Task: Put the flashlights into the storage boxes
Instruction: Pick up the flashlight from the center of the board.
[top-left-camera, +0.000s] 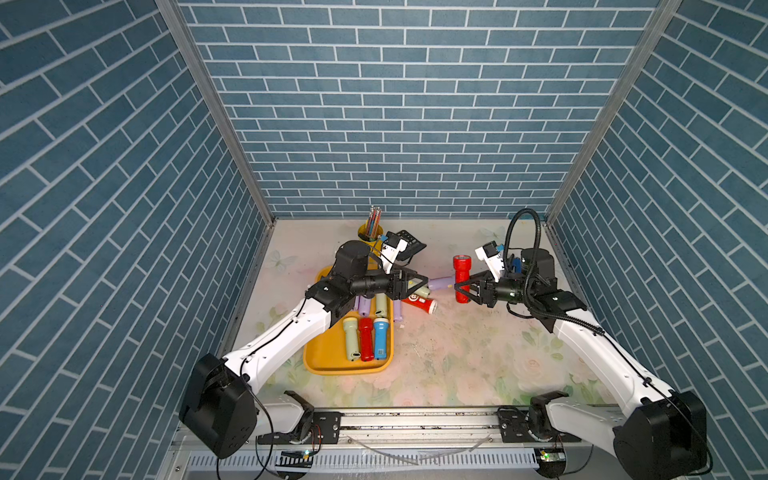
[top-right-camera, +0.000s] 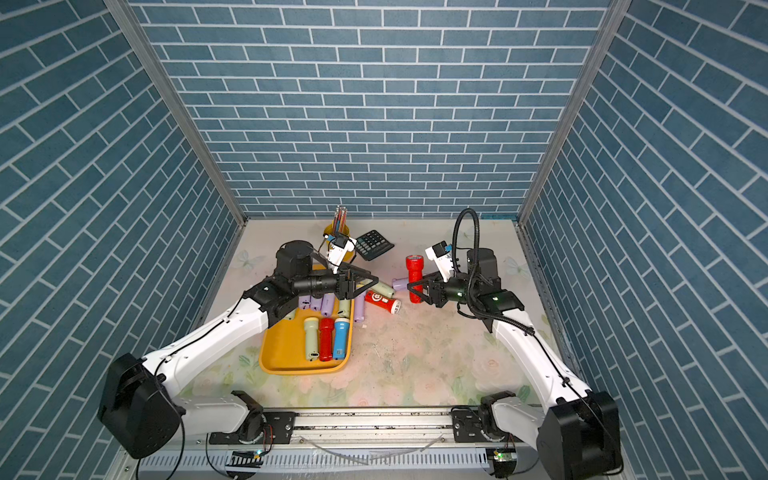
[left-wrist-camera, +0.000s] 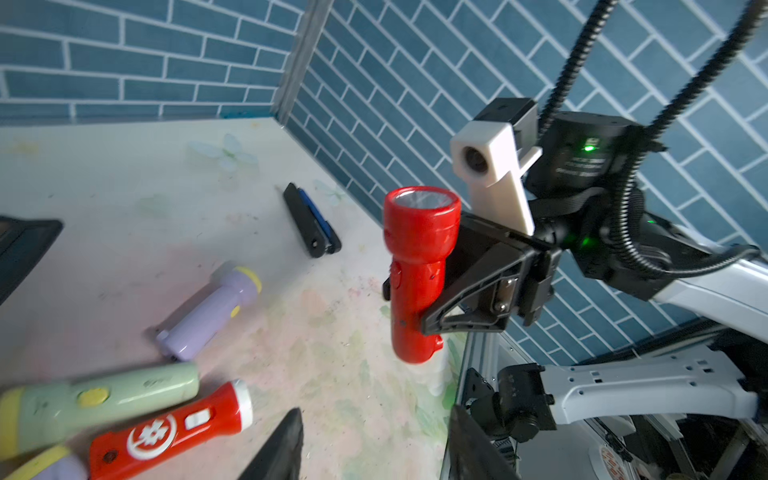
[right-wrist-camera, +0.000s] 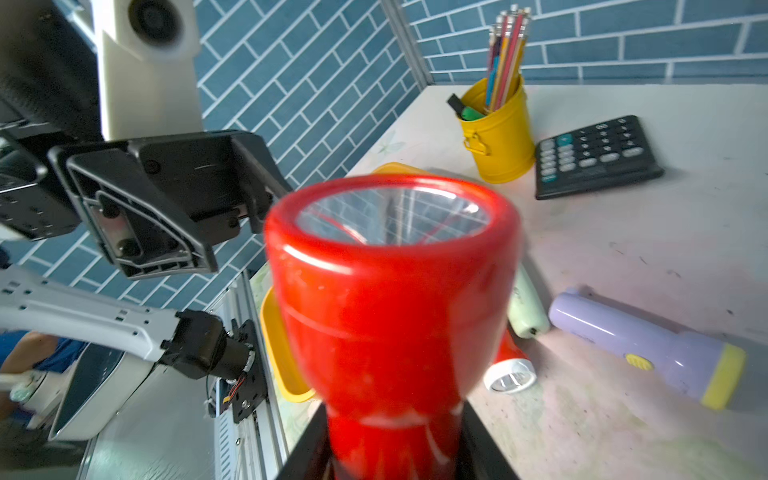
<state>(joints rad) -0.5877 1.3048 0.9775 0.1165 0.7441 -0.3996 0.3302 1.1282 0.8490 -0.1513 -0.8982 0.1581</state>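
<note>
Tool (top-left-camera: 458, 292) gripping flashlight (top-left-camera: 460, 268), floral tabletop (top-left-camera: 457, 353), brick walls (top-left-camera: 395, 104)

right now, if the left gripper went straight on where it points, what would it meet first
Most likely the red flashlight held in the right gripper, ahead of the left gripper. The lilac flashlight on the table seems below that line, depth unclear.

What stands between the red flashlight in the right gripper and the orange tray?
The open left gripper hangs by the tray, in the path; a lilac flashlight and a white-headed flashlight lie on the table between.
</note>
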